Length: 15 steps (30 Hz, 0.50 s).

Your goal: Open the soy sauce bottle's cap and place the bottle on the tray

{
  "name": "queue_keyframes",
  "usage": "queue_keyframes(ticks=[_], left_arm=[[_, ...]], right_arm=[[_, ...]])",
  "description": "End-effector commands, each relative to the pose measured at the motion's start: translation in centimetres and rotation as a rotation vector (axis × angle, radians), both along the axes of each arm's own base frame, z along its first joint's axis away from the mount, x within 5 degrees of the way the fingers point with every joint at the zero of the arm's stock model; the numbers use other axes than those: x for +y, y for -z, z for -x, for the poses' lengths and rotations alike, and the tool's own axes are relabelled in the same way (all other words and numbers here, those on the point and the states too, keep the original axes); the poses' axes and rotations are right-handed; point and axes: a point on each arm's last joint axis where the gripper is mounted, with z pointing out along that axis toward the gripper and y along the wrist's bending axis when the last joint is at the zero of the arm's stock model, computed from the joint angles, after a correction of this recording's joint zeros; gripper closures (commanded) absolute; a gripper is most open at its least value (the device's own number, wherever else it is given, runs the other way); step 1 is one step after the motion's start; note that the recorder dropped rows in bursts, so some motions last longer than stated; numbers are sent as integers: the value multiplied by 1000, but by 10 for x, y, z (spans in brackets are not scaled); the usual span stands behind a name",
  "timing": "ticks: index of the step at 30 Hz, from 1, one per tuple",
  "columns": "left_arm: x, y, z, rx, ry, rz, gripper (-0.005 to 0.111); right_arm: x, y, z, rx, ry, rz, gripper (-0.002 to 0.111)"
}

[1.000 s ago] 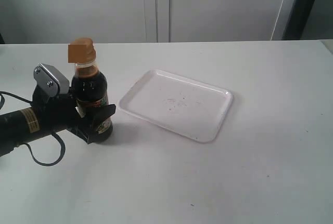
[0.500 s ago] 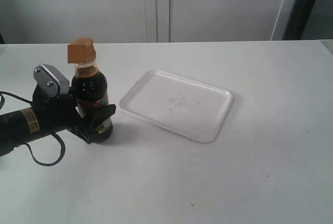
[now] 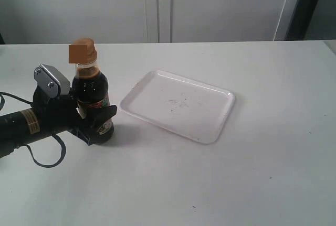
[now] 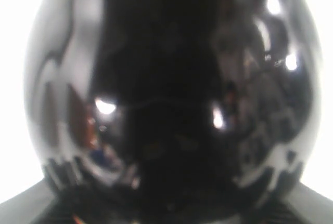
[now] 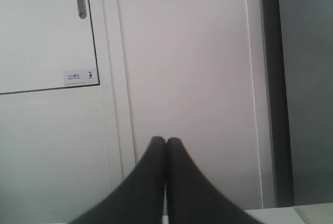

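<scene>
The soy sauce bottle (image 3: 90, 92) stands upright on the white table at the left, its dark body filling the left wrist view (image 4: 166, 99). Its orange-brown cap (image 3: 82, 51) sits on the narrow neck; I cannot tell whether the lid is lifted. My left gripper (image 3: 94, 124) is shut on the bottle's lower body, one finger on each side. The white tray (image 3: 177, 105) lies to the bottle's right, with nothing on it. My right gripper (image 5: 166, 142) is outside the exterior view; in its wrist view its fingers are pressed together, pointing at a wall of cabinet doors.
The left arm (image 3: 26, 125) lies low across the table's left edge, with a black cable looping beside it. White cabinet doors (image 3: 157, 6) stand behind the table.
</scene>
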Motion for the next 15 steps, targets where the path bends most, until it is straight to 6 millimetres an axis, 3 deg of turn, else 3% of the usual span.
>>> queue_keyframes(ticks=[1, 8, 15], left_arm=[[0, 2, 3, 8, 20, -21, 107], [0, 2, 3, 11, 19, -18, 107], [0, 2, 3, 11, 19, -18, 107]], right_arm=[[1, -23, -19, -4, -2, 11, 108], [5, -43, -51, -50, -15, 46, 108], [17, -49, -82, -10, -128, 89, 108]])
